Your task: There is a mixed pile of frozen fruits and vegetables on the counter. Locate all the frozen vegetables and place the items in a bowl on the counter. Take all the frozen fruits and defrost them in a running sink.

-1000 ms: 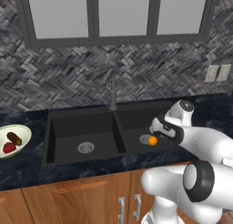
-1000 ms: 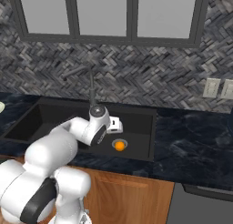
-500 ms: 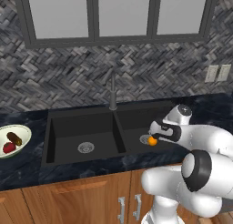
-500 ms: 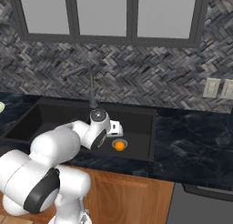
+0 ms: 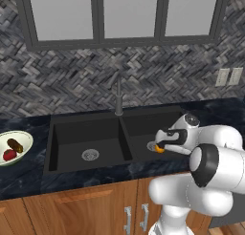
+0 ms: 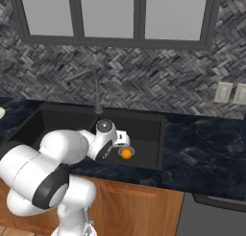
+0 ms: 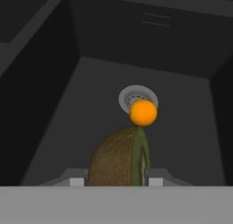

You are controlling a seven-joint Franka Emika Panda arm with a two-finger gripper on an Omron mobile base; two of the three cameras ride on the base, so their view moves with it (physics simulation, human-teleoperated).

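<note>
Over the right basin of the black sink [image 5: 86, 133], my gripper [image 5: 161, 142] [image 6: 123, 138] [image 7: 116, 176] is shut on a yellowish-olive lump [image 7: 119, 159] with a brown skin, which stands up between the two fingertips. Straight below it an orange ball [image 7: 143, 112] [image 5: 160, 150] [image 6: 126, 154] rests against the round metal drain [image 7: 132, 96]. On the dark counter [image 5: 24, 176] at the far left, the pale bowl [image 5: 26, 139] holds a red round item [image 5: 8, 155] and a dark brown oblong one [image 5: 15, 145].
A tall dark faucet [image 5: 118, 93] [image 6: 96, 88] rises behind the divider between the basins. The left basin has its own drain [image 5: 89, 154]. A herringbone tile wall with outlets [image 5: 228, 77] stands behind. Bare counter [image 6: 206, 148] stretches to the right of the sink.
The hand has sunk a little lower over the right basin and the elbow has swung forward. The lump stays gripped; the orange ball has not moved.
</note>
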